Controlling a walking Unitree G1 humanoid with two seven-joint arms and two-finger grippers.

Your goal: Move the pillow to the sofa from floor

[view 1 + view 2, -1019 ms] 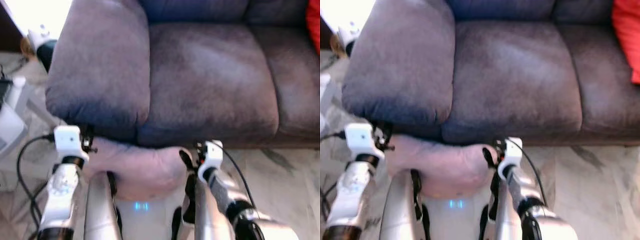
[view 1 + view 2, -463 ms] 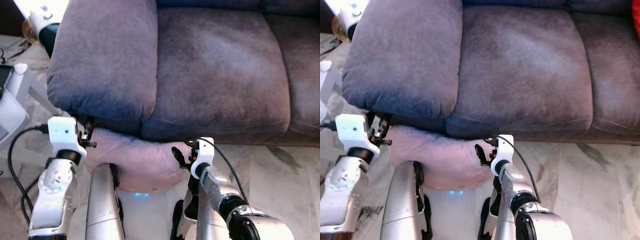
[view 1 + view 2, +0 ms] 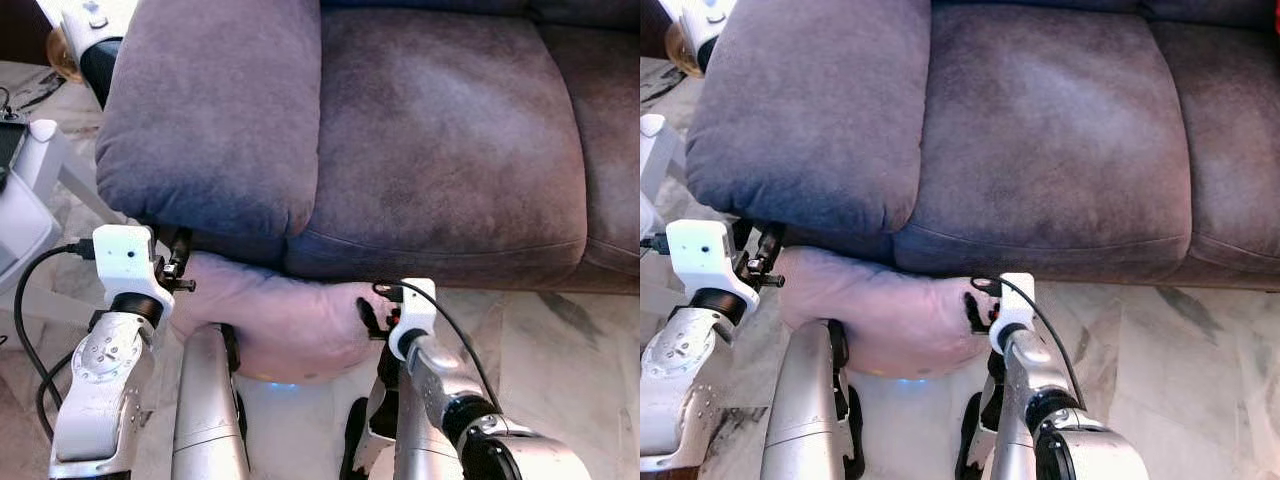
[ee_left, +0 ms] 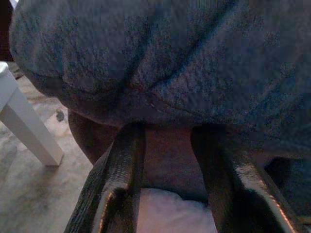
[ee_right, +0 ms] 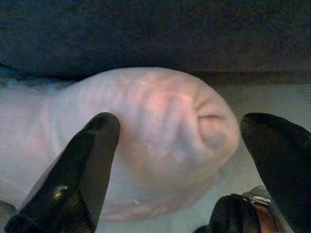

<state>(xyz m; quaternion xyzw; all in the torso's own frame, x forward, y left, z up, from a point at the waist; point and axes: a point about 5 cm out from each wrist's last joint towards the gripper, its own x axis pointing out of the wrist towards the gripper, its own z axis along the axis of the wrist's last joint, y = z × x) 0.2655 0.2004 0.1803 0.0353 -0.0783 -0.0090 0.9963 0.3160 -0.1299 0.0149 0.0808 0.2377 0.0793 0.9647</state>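
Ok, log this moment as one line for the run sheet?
pillow: on floor against sofa front | left gripper: open, at pillow's left end | right gripper: open, straddling right end | not lifted

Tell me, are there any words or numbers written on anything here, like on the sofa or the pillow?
None: no words, numbers or labels can be read.
The pink pillow is plain.
The grey sofa carries no tag or logo.
The white blocks by the left claw and right claw are blank.
A small blue glow under the pillow forms no letters.
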